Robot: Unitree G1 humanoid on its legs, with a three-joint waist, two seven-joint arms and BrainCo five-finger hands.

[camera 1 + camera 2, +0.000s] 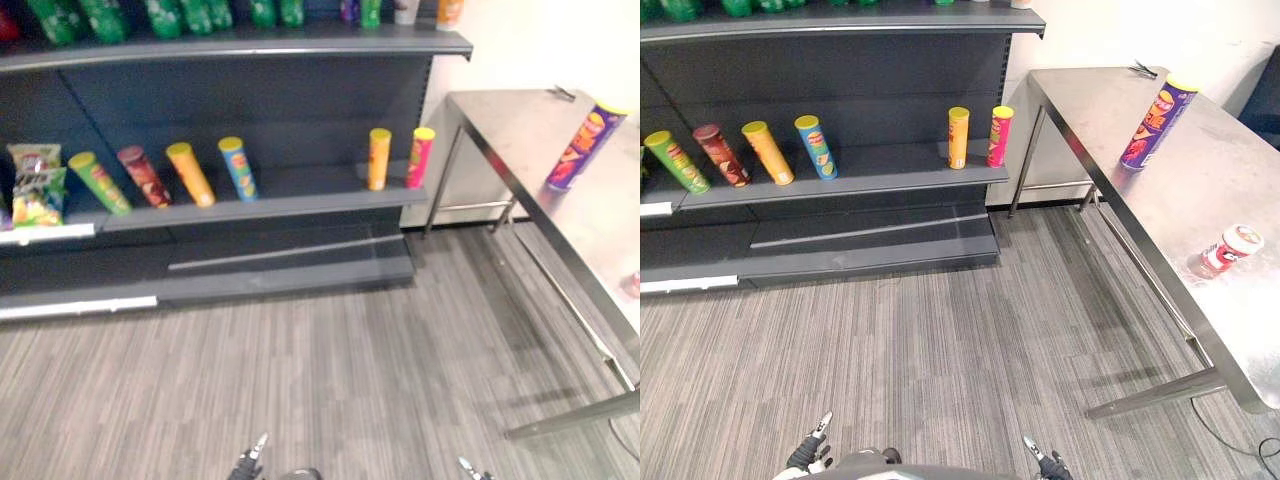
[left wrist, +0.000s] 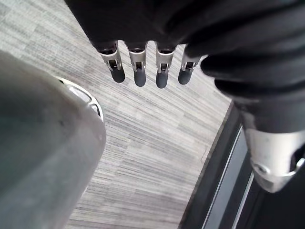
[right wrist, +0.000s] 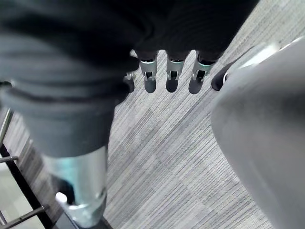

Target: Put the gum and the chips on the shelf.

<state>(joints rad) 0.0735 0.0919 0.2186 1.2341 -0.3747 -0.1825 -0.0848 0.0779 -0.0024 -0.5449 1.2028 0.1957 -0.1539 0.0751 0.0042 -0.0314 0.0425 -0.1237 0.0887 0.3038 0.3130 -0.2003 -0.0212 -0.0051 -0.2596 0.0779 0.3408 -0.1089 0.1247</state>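
My right hand (image 3: 172, 64) hangs above the floor (image 3: 167, 157), palm empty. The dark ribbed cover (image 3: 71, 62) takes up the near corner and hides the wrist. My fingers (image 3: 150, 78) stick out past it in a row, straight and slightly spread, dark tips pointing at the carpet and clear of it. One of them is half hidden behind the cover. My thumb (image 3: 78, 191) sits well apart from the row, silver and extended, gripping nothing. The floor is grey carpet in narrow streaks, with lighter and darker patches. Past the thumb, thin metal bars (image 3: 7, 159) cross a paler surface, with a dark line running beside them. The bars belong to the metal table.
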